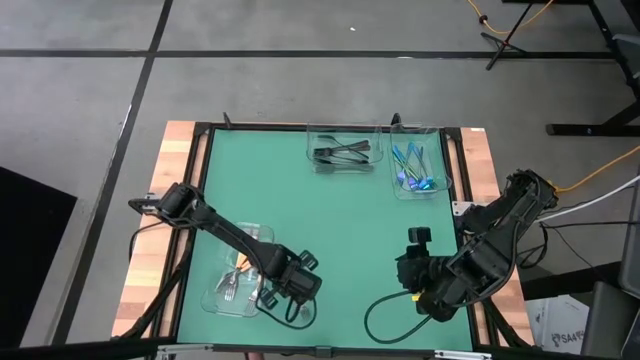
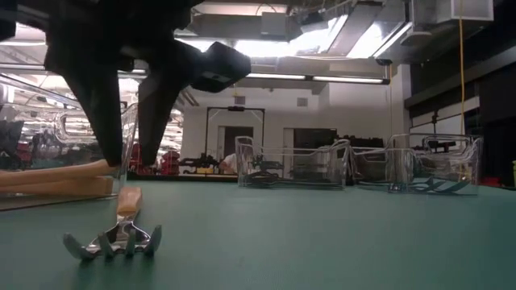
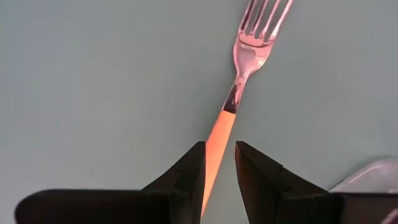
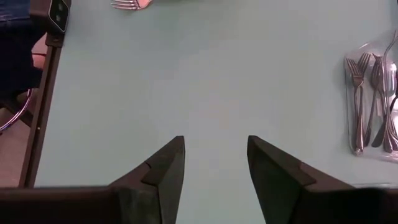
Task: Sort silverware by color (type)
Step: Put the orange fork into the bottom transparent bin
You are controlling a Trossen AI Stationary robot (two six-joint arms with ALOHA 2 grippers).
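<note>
An orange-handled fork (image 3: 233, 93) with a silver head lies flat on the green mat (image 1: 340, 230) near its front left, tines (image 2: 113, 242) toward the near edge. My left gripper (image 3: 219, 155) points down over it, open. Its fingers stand on either side of the orange handle (image 2: 129, 199), a little above it and not touching. My right gripper (image 4: 214, 146) hangs open above the mat's front right (image 1: 420, 272), with nothing between its fingers. More orange-handled forks lie in a clear tray (image 1: 232, 285) beside my left gripper.
Two clear trays stand at the mat's far edge, one with black utensils (image 1: 343, 152) and one with blue utensils (image 1: 416, 170). A black cable (image 1: 385, 315) loops from my right arm above the mat at the front right. Bare mat lies between the two arms.
</note>
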